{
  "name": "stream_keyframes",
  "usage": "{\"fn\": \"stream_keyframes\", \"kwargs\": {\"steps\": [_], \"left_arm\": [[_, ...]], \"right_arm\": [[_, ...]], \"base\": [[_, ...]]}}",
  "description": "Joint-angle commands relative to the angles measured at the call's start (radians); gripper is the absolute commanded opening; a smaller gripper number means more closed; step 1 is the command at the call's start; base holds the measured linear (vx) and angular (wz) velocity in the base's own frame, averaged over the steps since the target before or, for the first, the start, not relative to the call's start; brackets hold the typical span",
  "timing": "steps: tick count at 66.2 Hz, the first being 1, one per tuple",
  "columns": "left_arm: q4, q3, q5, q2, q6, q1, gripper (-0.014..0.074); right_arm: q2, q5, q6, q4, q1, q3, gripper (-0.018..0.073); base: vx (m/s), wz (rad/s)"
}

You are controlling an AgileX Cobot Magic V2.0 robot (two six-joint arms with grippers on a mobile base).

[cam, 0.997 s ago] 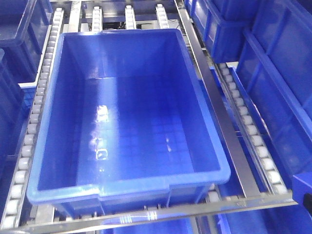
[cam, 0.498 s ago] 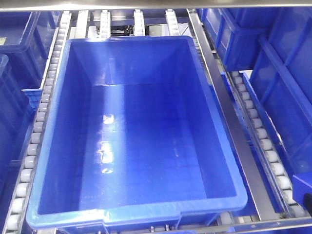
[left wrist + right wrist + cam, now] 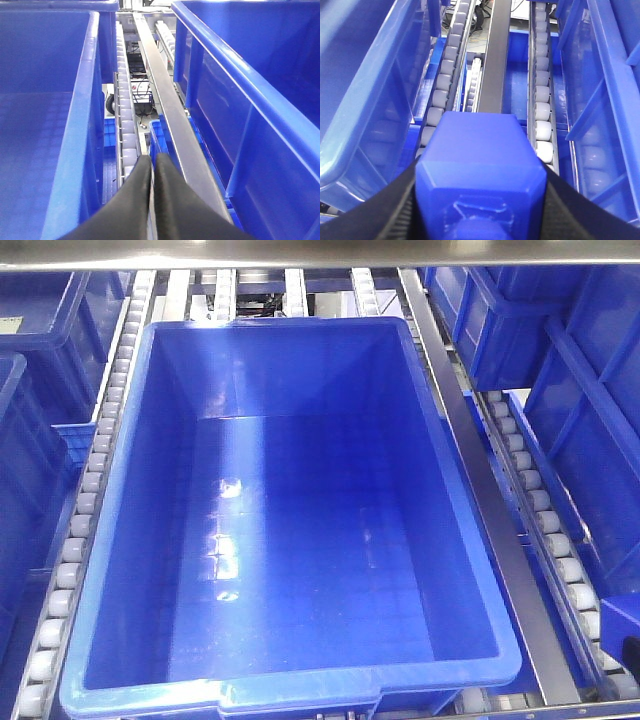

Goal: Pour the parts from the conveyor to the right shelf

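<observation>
My right gripper is shut on the part, a small bright-blue block that fills the gap between its black fingers. It hangs over the right shelf's white rollers and a steel rail, between blue crates. My left gripper is shut with nothing in it, its fingers pressed together above a roller track and a steel rail. In the front view a large blue crate with nothing inside sits on the shelf's rollers. The conveyor is out of view.
More blue crates stand on both sides: two at the left and several at the right. A steel bar crosses the top of the front view. Steel rails divide the roller lanes.
The front view has moved in and levelled: the crate now sits larger and lower in frame, and the shelf's front bar has dropped partly out of sight.
</observation>
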Motion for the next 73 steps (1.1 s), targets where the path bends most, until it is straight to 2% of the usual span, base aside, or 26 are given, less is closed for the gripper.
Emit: {"fn": "stream_keyframes", "kwargs": {"steps": [1,73], "left_arm": [[-0.008,-0.019,-0.073,-0.012,-0.008,-0.005,-0.0006],[-0.008,-0.019,-0.073,-0.012,-0.008,-0.005,-0.0006]], "right_arm": [[0.011,-0.075,-0.001,-0.009,-0.001,-0.030,-0.0002],[0.011,-0.108,0.002,0.012,-0.001,-0.030,-0.0002]], "base": [[0.00,0.00],[0.00,0.00]]}}
